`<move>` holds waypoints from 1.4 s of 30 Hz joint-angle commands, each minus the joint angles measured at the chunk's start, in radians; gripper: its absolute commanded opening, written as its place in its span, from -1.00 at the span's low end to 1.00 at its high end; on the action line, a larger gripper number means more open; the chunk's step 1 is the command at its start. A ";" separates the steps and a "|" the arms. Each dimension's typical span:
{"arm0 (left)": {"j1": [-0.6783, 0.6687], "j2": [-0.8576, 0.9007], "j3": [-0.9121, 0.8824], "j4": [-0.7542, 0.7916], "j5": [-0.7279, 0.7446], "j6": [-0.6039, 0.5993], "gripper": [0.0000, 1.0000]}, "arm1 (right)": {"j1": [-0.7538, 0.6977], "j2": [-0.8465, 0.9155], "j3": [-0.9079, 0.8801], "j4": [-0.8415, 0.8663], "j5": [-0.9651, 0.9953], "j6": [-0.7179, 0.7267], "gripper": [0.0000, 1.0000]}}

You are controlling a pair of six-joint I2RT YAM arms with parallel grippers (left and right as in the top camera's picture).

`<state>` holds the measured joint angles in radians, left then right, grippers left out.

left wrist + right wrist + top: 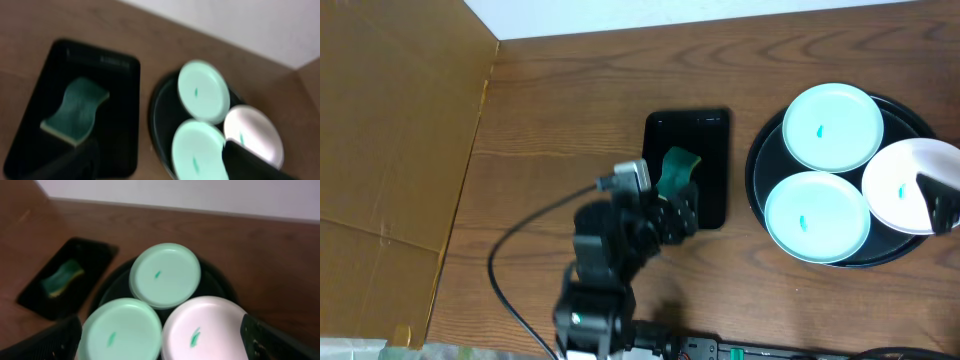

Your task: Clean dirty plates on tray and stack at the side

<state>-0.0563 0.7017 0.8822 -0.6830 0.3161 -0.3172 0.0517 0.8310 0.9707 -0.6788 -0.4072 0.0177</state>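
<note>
The round black tray (757,170) sits at the right and holds three plates. Two are pale mint, one farther (833,126) and one nearer (817,216), each with a teal smear at its centre. The white plate (905,180) lies at the tray's right and shows a teal smear (194,337) in the right wrist view. My right gripper (165,347) hangs open above the white plate (205,327). My left gripper (165,167) is open over the near end of the small rectangular tray, holding nothing.
A small black rectangular tray (712,135) with a green sponge (676,168) lies left of the round tray. A cardboard sheet (390,150) covers the far left. A black cable (515,240) loops by the left arm. Bare wood lies between the trays.
</note>
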 commanded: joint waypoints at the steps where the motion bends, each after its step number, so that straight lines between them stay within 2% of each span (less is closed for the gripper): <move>1: -0.003 0.136 0.179 -0.134 0.016 0.002 0.58 | 0.002 0.108 0.136 -0.063 -0.080 0.019 0.98; 5: -0.003 0.282 0.279 -0.288 0.016 0.023 0.59 | 0.002 0.180 0.178 -0.106 -0.200 0.083 0.98; 8: -0.003 0.338 0.280 -0.340 0.014 0.081 0.58 | 0.002 0.201 0.178 -0.127 -0.263 0.095 0.98; 14: -0.003 0.428 0.279 -0.398 0.006 0.081 0.59 | 0.002 0.205 0.178 -0.169 -0.279 0.094 0.98; 16: -0.003 0.457 0.278 -0.399 -0.048 0.091 0.58 | 0.002 0.205 0.178 -0.183 -0.258 0.094 0.98; 19: -0.003 0.512 0.275 -0.409 -0.230 0.048 0.58 | 0.002 0.208 0.178 -0.214 -0.139 0.119 0.99; 22: -0.003 0.576 0.274 -0.378 -0.329 0.065 0.55 | 0.002 0.216 0.178 -0.249 -0.101 0.123 0.99; 24: -0.003 0.624 0.274 -0.336 -0.333 0.110 0.47 | 0.002 0.221 0.178 -0.262 -0.102 0.124 0.98; 26: -0.003 0.681 0.274 -0.289 -0.333 0.127 0.47 | 0.002 0.221 0.178 -0.269 -0.101 0.124 0.99; 28: -0.003 0.738 0.274 -0.245 -0.336 0.138 0.47 | 0.002 0.221 0.178 -0.270 -0.102 0.124 0.85; 29: -0.003 0.768 0.274 -0.221 -0.336 0.145 0.47 | 0.002 0.221 0.178 -0.272 -0.101 0.124 0.84; 36: -0.003 0.996 0.274 -0.066 -0.336 0.194 0.47 | 0.002 0.221 0.178 -0.287 -0.098 0.124 0.86; 37: -0.003 1.027 0.274 -0.056 -0.336 0.193 0.44 | 0.002 0.221 0.178 -0.290 -0.098 0.124 0.86; 40: -0.003 1.106 0.274 -0.048 -0.336 0.193 0.11 | 0.002 0.221 0.178 -0.303 -0.098 0.124 0.87; 42: -0.003 1.136 0.274 -0.048 -0.336 0.193 0.04 | 0.002 0.221 0.177 -0.315 -0.098 0.124 0.86</move>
<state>-0.0570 1.8084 1.1461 -0.7288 -0.0071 -0.1356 0.0517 1.0515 1.1324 -0.9833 -0.5072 0.1337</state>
